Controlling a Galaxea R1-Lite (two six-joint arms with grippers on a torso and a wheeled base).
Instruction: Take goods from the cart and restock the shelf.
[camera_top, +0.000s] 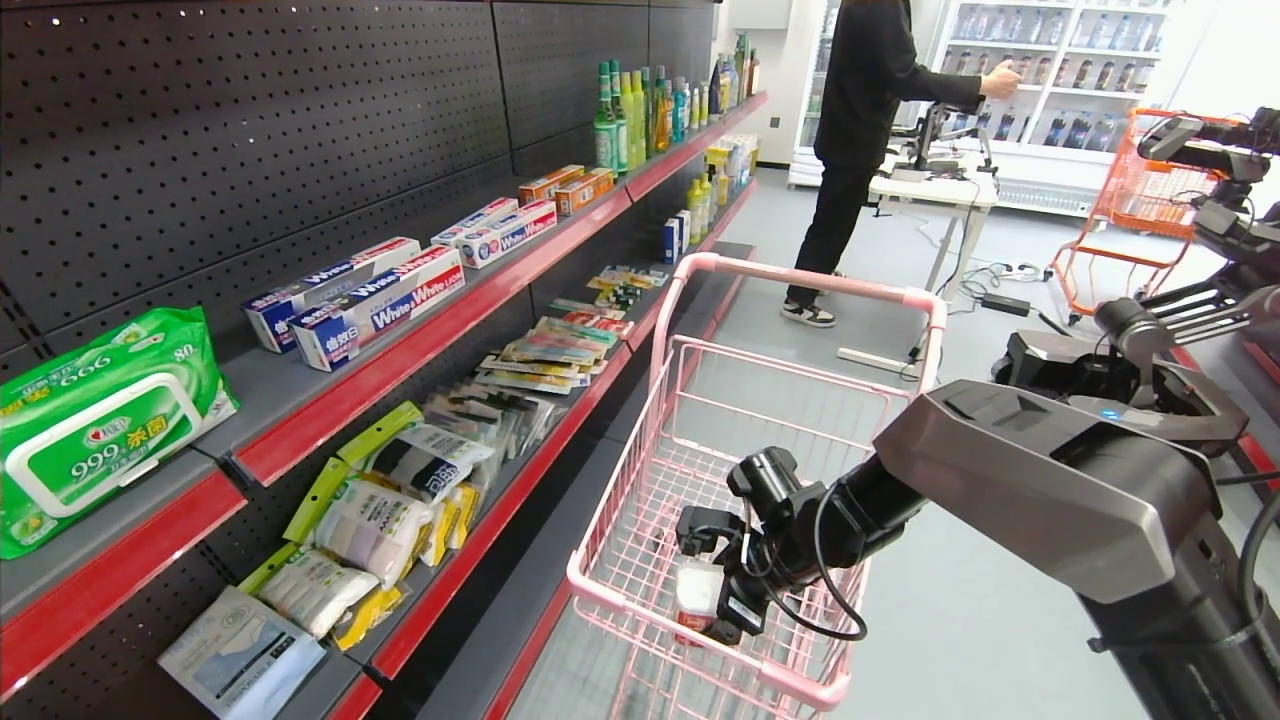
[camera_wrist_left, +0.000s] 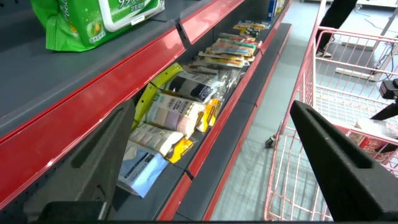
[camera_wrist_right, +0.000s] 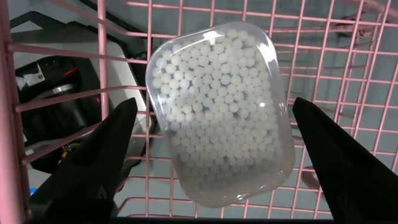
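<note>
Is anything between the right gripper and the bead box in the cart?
Nothing visible. The right gripper is open directly over the bead box in the cart, its jaws on either side.

Coated wire cart (camera_top: 812, 283), clear glossy plas. tub (camera_wrist_right: 221, 112), matt shelf (camera_top: 265, 378)

The right gripper (camera_wrist_right: 214, 118) hangs inside the pink cart (camera_top: 806, 282), 2 fingers (camera_wrist_right: 106, 143) spread, a gap either side of the box (camera_wrist_right: 221, 93) between them. Wire mesh (camera_wrist_right: 348, 81) blocks below and alongside; overhead is open.
</note>
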